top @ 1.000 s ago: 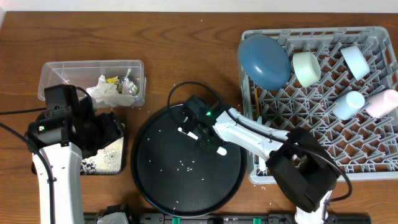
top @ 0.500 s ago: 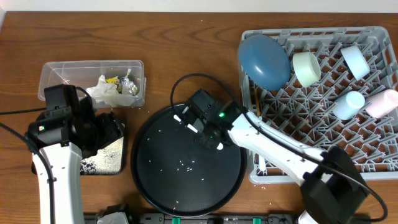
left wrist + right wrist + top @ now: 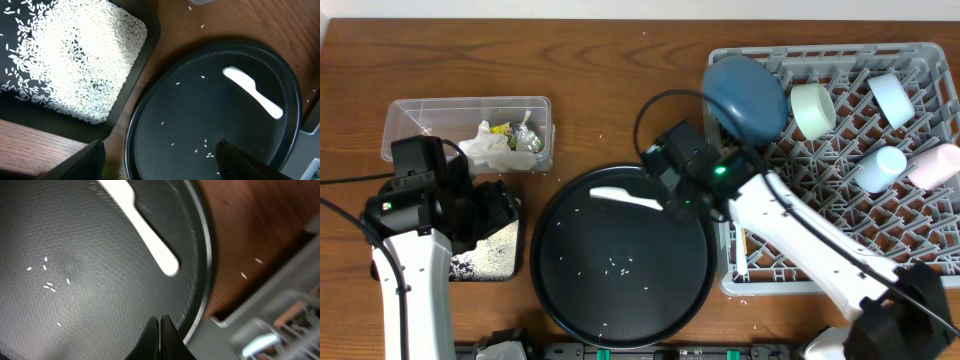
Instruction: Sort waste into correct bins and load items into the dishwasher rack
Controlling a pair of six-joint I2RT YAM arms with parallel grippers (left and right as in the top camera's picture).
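A white plastic utensil (image 3: pixel 625 198) (image 3: pixel 142 222) (image 3: pixel 252 91) lies loose at the back of the large round black tray (image 3: pixel 620 320). My right gripper (image 3: pixel 676 208) (image 3: pixel 160 322) hovers just right of it, near the tray's rim, shut and holding nothing. The dishwasher rack (image 3: pixel 840 250) holds a dark-blue plate (image 3: pixel 745 97), a pale bowl (image 3: pixel 812 110) and several cups. My left gripper (image 3: pixel 160 155) stands open and empty between the round tray (image 3: pixel 215 110) and the shallow black tray (image 3: pixel 145 55), which is full of rice grains (image 3: pixel 75 60). The clear tub (image 3: pixel 420 115) holds tissue (image 3: pixel 485 145) and wrappers.
A few rice grains (image 3: pixel 618 265) are scattered on the round tray. My left arm (image 3: pixel 415 200) covers part of the shallow black tray (image 3: pixel 485 262). The rack's near-left corner (image 3: pixel 280 310) sits close beside the round tray's rim.
My right arm has swung back and to the right, toward the rack. The white utensil, earlier under its gripper, now lies uncovered on the round tray. The left arm has not moved.
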